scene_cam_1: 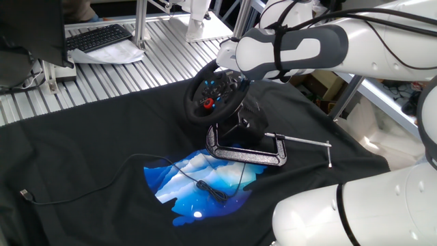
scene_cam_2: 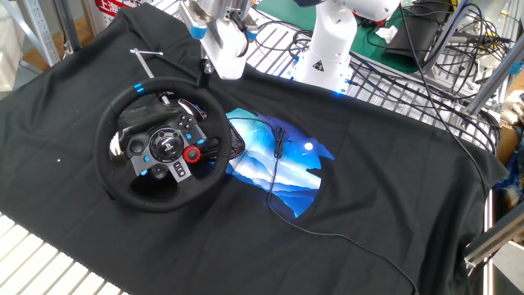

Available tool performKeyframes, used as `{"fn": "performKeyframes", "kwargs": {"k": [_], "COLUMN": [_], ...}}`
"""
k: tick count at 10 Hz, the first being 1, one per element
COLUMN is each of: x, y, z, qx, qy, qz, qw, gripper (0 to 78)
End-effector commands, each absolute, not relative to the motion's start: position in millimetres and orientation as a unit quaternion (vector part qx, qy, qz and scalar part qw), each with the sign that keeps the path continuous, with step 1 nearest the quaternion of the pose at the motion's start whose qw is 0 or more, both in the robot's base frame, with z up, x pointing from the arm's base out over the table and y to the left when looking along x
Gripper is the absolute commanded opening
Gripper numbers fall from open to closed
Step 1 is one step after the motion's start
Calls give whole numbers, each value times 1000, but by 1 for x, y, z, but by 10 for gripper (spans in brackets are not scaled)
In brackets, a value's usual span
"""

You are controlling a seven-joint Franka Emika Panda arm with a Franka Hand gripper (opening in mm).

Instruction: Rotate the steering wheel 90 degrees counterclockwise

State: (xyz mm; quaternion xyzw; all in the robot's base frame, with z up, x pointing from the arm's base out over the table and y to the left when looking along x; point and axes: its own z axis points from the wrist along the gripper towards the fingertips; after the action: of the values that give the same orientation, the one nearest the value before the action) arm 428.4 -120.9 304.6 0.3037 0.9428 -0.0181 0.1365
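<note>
Centrally, the small black round-rimmed steering wheel (scene_cam_1: 213, 98) (scene_cam_2: 162, 145) with red hub button sits on the black cloth (scene_cam_1: 102, 157) (scene_cam_2: 385, 172), its base held by a metal C-clamp (scene_cam_1: 247, 152). White gripper (scene_cam_2: 214, 67) at rim's far edge, just beside it; whether its fingers are apart or together cannot be told.

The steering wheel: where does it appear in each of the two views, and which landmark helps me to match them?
One fixed view: the wheel is just above the centre, tilted, facing left, under the white arm.
The other fixed view: the wheel is at the left, its face toward the camera.
Shared landmark: the blue print on the black cloth, right beside the wheel's base in both.
</note>
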Motion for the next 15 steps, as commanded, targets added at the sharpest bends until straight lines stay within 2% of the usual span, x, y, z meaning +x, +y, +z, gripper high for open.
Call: {"fn": "performKeyframes", "kwargs": {"k": [1,7,8,15], "x": [429,429,429,429], "y": [-121,-121,-121,-121], "z": [306,305,305,305], "qx": [302,300,300,300], "qy": [943,944,944,944], "qz": [-18,-19,-19,-19], "qw": [138,138,138,138], "gripper": [0,0,775,775]}}
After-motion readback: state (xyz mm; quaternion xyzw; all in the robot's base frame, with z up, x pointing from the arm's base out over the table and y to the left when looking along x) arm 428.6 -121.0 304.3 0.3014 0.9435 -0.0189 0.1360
